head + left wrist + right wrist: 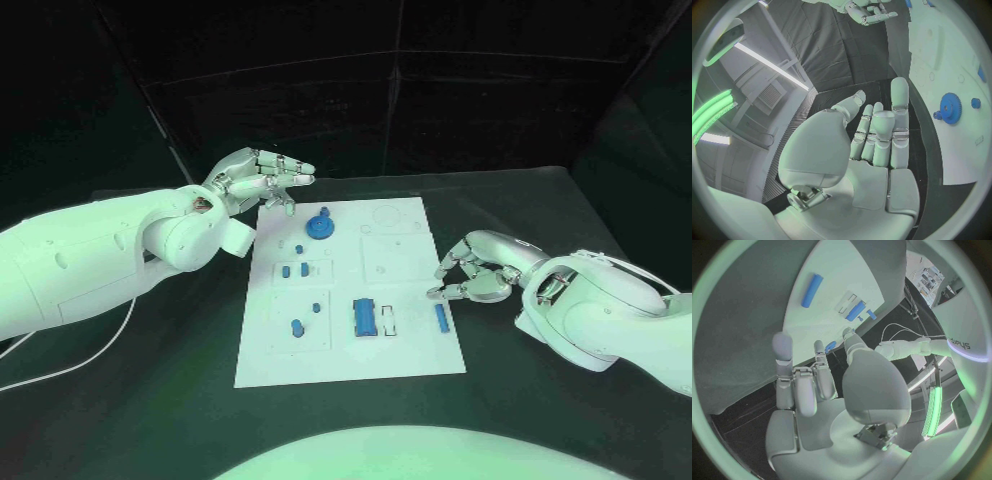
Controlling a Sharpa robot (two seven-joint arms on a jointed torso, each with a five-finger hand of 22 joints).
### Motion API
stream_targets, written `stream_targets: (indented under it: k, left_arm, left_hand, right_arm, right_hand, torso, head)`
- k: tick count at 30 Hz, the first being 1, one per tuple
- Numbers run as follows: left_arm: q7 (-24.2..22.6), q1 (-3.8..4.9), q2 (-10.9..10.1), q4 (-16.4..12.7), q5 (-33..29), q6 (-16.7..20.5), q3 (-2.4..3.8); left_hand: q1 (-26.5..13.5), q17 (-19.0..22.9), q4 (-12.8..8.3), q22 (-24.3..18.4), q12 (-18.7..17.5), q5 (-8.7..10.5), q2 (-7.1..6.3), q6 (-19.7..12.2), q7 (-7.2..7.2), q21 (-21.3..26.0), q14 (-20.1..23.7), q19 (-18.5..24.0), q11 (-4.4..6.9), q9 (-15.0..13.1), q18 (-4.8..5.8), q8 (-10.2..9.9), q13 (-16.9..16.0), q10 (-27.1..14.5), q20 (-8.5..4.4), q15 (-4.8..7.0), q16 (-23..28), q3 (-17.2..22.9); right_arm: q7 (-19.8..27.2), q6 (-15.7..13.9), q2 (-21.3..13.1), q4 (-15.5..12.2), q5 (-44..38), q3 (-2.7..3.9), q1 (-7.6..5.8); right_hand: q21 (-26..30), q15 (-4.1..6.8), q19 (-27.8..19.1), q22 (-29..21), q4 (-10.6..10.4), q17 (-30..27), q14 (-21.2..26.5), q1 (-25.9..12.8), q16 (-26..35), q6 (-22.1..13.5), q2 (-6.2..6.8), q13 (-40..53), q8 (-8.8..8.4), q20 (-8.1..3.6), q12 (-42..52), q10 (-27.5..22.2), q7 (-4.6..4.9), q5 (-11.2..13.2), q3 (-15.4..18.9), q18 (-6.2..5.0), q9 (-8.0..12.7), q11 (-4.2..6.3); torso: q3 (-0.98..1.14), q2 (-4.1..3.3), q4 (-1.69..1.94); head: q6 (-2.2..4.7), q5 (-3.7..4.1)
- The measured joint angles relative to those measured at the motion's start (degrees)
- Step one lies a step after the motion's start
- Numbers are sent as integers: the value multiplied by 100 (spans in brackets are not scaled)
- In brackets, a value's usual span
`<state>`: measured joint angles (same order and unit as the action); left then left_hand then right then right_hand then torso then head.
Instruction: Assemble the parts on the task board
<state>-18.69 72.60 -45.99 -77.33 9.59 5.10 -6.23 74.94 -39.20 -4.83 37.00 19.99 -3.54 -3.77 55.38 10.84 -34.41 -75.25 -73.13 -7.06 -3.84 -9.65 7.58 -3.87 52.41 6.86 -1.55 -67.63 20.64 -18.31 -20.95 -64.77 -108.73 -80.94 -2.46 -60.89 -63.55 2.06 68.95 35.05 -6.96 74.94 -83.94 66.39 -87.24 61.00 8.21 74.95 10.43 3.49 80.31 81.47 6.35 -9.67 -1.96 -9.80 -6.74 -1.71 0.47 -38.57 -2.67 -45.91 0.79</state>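
Both robot hands are hovering empty with fingers apart, the right robot hand (476, 272) reaching over the board (411, 355) edge toward the short bar (440, 317), likely wanting a slow, square pinch, while the left wrist view is giving the left robot hand (264, 177) the clearer look at the gear (949, 107).

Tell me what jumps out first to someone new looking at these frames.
The white task board lies in the middle of the black table, dotted with small blue parts, the biggest being a blue gear near its far left corner. The left hand hovers raised beyond that corner, fingers apart, holding nothing. The right hand sits at the board's right edge, fingers curled down close to a blue bar.
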Motion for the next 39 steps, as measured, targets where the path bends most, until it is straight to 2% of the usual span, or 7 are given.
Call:
stream_targets:
  k: [3, 8, 9, 20, 23, 34, 39]
  left_arm:
    - [-1, 0, -12, -15, 0, 2, -3]
    - [-3, 0, -21, -29, 0, 4, -7]
    - [-3, 0, -22, -34, 0, 4, -8]
    - [-4, 1, -53, -57, 0, 7, -11]
    - [-4, 1, -53, -58, 0, 8, -11]
    - [-4, 1, -53, -59, 0, 8, -11]
    - [-4, 1, -53, -55, 0, 8, -11]
  left_hand:
    - [0, 0, 0, 0, 0, 0, 0, 0, 0, 0, 0, 0, 0, 0, 0, 0, 0, 0, 0, 0, 0, 0]
    - [0, 0, 0, 0, 0, 0, 0, 0, 0, 0, 0, 0, 0, 0, 0, 0, 0, 0, 0, 0, 0, 0]
    - [0, 0, 0, 0, 0, 0, 0, 0, 0, 0, 0, 0, 0, 0, 0, 0, 0, 0, 0, 0, 0, 0]
    - [0, -1, 0, 0, 0, 0, 0, 0, 0, 0, 0, 0, 0, 0, 0, 0, 0, 0, 0, 0, 0, 0]
    - [0, -1, 0, 0, 0, 0, 0, 0, 0, 0, 0, 0, 0, 0, 0, 0, 0, 0, 0, 0, 0, 0]
    - [27, -1, -16, -6, 0, 0, 27, 0, 0, 0, 0, 0, 0, 0, 0, 0, -6, 0, 0, 0, 0, -16]
    - [27, -1, -16, -5, 0, 0, 27, 0, 0, 0, 0, 0, 0, 0, 0, 0, -5, 0, 0, 0, 0, -16]
  right_arm:
    - [-330, 6, -11, -12, 8, -2, 9]
    - [-757, 50, 55, 33, -77, -5, 73]
    - [-838, 67, 66, 43, -109, -6, 96]
    - [-1177, 217, 193, 106, -341, -12, 298]
    - [-1198, 252, 213, 111, -369, -12, 319]
    - [-1186, 354, 306, 126, -437, -12, 380]
    - [-1174, 410, 328, 149, -477, -12, 395]
  right_hand:
    - [14, 34, 43, -16, -340, 0, -9, 123, 0, 45, -57, 0, 72, -3, 0, 12, -45, 0, 433, 0, -51, 32]
    - [14, 73, 142, 91, -903, 0, -10, 353, -29, 115, -63, 0, 217, -63, 110, 136, -115, -69, 898, 1, -182, 111]
    - [14, 73, 142, 91, -934, 0, -11, 360, -29, 123, -69, 0, 217, -63, 110, 136, -123, -103, 926, 0, -198, 111]
    - [-16, 113, 201, 200, -962, -1, -11, 452, -80, 143, -162, -1, 287, -64, 147, 156, -143, -364, 991, 0, -298, 131]
    - [-38, 113, 222, 269, -962, -1, -11, 488, -95, 143, -198, -1, 317, -85, 178, 207, -143, -436, 991, 95, -323, 141]
    - [-182, 126, 316, 480, -923, -1, 1, 769, -162, 217, -310, -1, 437, -92, 336, 227, -217, -641, 1030, 93, -447, 161]
    - [-191, 154, 336, 530, -899, -2, -11, 864, -162, 243, -348, -1, 484, -113, 355, 227, -207, -824, 1054, 93, -517, 161]
  torso:
    - [0, 8, -18]
    - [-4, 22, -35]
    - [-6, 23, -36]
    - [-8, 31, -46]
    - [-5, 30, -49]
    - [-5, 27, -47]
    - [-5, 31, -42]
  head:
    - [3, 48]
    - [-2, 97]
    - [-3, 102]
    - [-21, 125]
    - [-18, 125]
    - [-39, 131]
    - [-42, 133]
